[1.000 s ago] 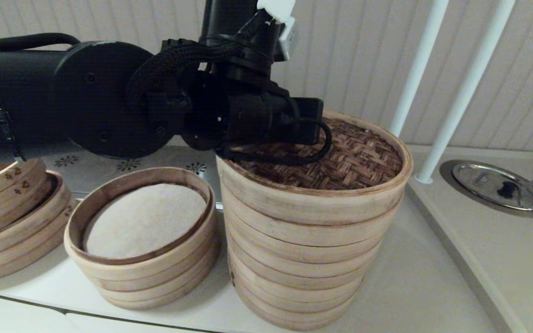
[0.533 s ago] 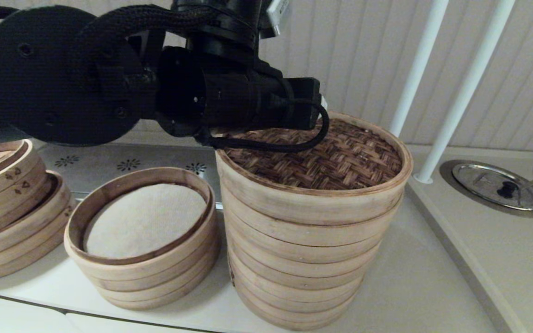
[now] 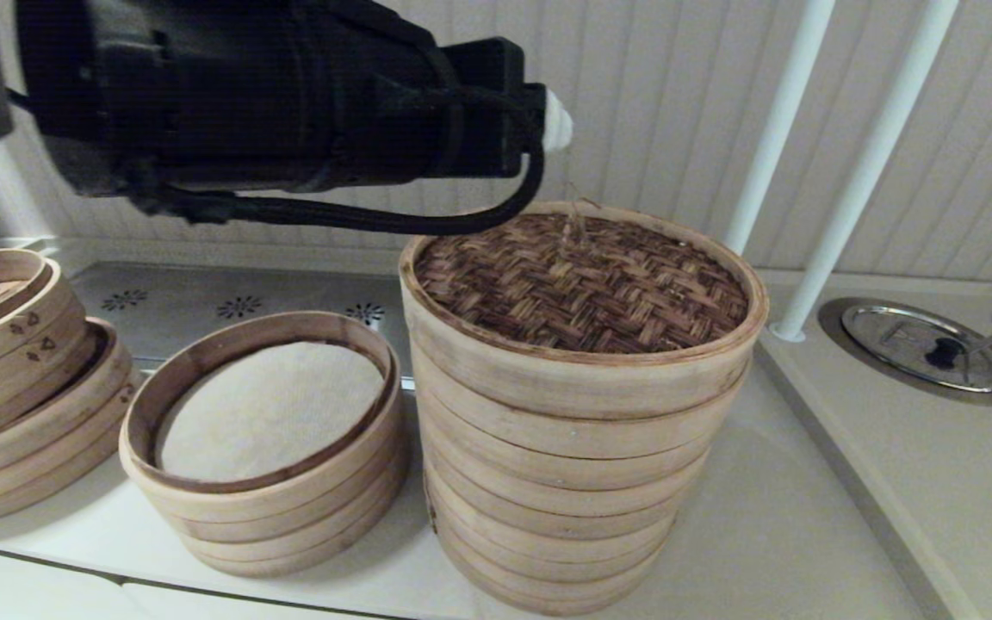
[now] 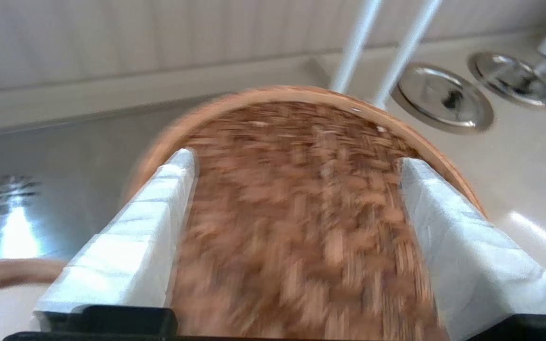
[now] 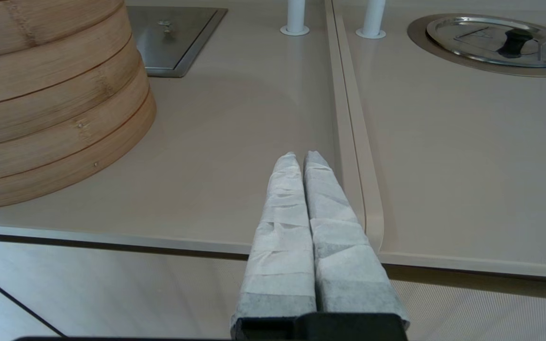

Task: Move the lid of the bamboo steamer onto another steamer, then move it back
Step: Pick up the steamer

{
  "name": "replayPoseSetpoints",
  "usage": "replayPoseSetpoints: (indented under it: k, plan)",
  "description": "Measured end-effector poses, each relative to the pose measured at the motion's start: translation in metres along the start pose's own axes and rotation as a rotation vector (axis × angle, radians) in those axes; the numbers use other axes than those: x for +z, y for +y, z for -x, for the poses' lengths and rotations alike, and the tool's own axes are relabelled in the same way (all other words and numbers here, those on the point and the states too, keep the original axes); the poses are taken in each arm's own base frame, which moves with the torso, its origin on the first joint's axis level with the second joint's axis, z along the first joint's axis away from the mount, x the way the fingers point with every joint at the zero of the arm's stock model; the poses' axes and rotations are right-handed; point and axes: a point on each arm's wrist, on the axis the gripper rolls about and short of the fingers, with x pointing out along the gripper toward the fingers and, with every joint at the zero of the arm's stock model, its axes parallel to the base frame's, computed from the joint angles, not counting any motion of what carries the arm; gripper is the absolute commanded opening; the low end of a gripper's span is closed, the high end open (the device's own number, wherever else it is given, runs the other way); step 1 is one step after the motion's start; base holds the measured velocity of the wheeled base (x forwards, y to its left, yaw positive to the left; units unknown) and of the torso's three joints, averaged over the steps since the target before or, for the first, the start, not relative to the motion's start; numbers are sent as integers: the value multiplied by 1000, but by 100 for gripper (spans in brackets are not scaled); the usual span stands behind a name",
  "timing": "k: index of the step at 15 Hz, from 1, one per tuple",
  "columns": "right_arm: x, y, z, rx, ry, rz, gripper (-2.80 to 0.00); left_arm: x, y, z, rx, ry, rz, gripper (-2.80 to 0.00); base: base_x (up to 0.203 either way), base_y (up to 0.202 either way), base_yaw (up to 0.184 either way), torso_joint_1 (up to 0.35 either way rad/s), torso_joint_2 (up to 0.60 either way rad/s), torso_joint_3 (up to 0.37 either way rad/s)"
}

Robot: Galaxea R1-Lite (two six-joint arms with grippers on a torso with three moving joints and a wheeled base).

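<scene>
My left claw [image 4: 296, 189] stands wide and empty above the bamboo steamer lid [image 3: 582, 280], which sits level on another steamer [image 3: 565, 465], the tall stack on the table [image 3: 806, 534]. If I come down off-centre to take it back, one finger could catch the pale rim, tipping the lid or nudging the stack. My forearm reaches in level from the left above it; my right claw [image 5: 301, 163] idles pressed shut near the table's edge.

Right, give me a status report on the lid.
Left gripper open, above the lid, holding nothing. Right gripper shut, parked low by the counter edge. Lid sits flat on the tall steamer. Nothing in the way.
</scene>
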Motion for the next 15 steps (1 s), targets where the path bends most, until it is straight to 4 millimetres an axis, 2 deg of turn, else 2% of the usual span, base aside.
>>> replayPoseSetpoints:
  k: [3,8,11,15]
  plan:
    - [0,0,0,0,0,0,-280,-1,21,38,58,-12,-2,-280,0,0,0,0,0,0]
    - [0,0,0,0,0,0,-280,-29,79,102,249,6,-6,-280,0,0,0,0,0,0]
    - [0,0,0,0,0,0,-280,-62,110,141,411,38,-6,-280,0,0,0,0,0,0]
    - [0,0,0,0,0,0,-280,-114,119,200,489,39,-4,-280,0,0,0,0,0,0]
